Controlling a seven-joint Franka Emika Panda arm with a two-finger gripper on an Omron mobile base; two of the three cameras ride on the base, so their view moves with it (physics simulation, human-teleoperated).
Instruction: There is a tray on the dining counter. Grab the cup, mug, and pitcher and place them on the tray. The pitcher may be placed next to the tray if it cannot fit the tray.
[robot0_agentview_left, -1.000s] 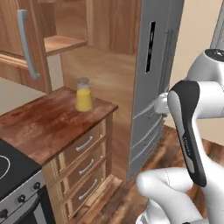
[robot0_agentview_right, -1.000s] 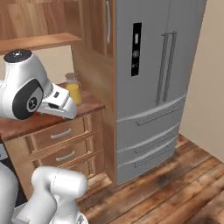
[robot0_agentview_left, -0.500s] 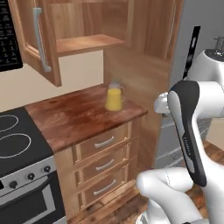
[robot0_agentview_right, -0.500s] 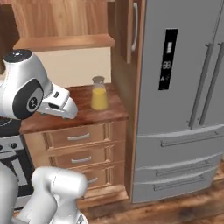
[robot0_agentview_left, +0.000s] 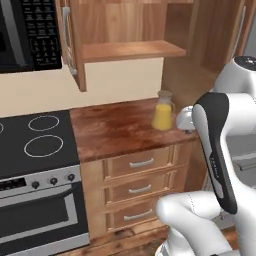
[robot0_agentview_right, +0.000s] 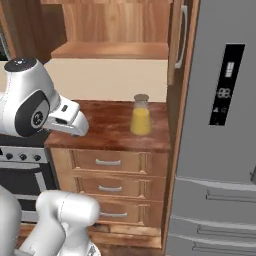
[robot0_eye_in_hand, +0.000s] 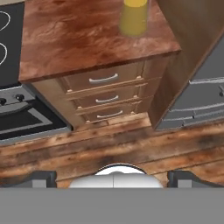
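Observation:
The pitcher (robot0_agentview_left: 162, 112) is clear glass with a yellow-orange lower body. It stands upright near the right end of a narrow wood countertop (robot0_agentview_left: 115, 127) beside the stovetop. From the right base view the pitcher (robot0_agentview_right: 141, 116) sits close to the tall cabinet panel. My gripper (robot0_eye_in_hand: 113, 177) is open and holds nothing, its fingertips (robot0_eye_in_hand: 43, 177) wide apart. It hangs out in front of the counter, apart from the pitcher (robot0_eye_in_hand: 133, 16), which is cut off at the top edge of the hand view. The gripper (robot0_agentview_right: 80, 127) points toward the counter. The tray, dining counter, cup and mug are out of view.
A black stovetop (robot0_agentview_left: 35, 142) with an oven below adjoins the counter's left end. A microwave (robot0_agentview_left: 25, 32) and an open wall cabinet (robot0_agentview_left: 125, 50) hang above. Three drawers (robot0_agentview_left: 140, 163) sit under the counter. A grey fridge (robot0_agentview_right: 220, 150) stands to the right, beyond a wood panel.
The whole picture has shifted, so the camera has moved with the base. Stovetop, oven and microwave have come into view and the counter looks closer. The arm keeps its pose.

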